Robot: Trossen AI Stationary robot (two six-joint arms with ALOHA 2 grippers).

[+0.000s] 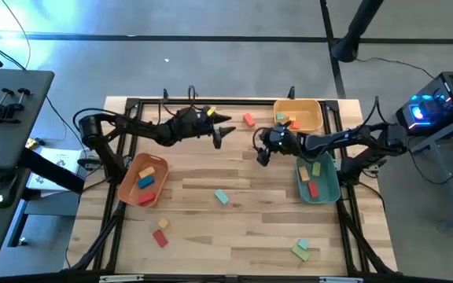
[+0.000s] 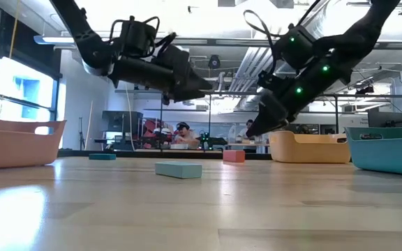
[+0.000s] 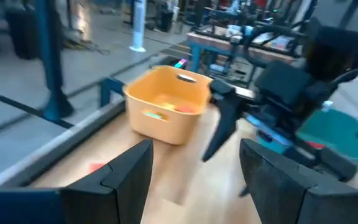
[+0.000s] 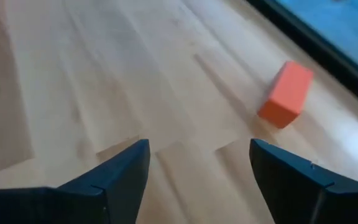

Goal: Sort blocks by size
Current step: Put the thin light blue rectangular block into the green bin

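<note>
My left gripper (image 1: 223, 130) hovers open and empty over the far middle of the table, pointing toward the table's right edge. My right gripper (image 1: 259, 148) faces it from the right, tilted down, open and empty above the wood (image 4: 197, 168). A red block (image 1: 248, 119) lies flat on the table between them toward the far edge; it shows beyond my right fingers (image 4: 284, 93). A teal block (image 1: 222, 196) lies mid-table. A yellow block (image 1: 163, 224) and a red block (image 1: 160, 238) lie near left. Teal and green blocks (image 1: 301, 248) lie near right.
A salmon bin (image 1: 129, 187) at the left, a yellow bin (image 1: 299, 104) at the far right and a teal bin (image 1: 329, 189) at the right each hold some blocks. A black frame (image 1: 211, 101) borders the table. Bare wood stretches across the middle and near side.
</note>
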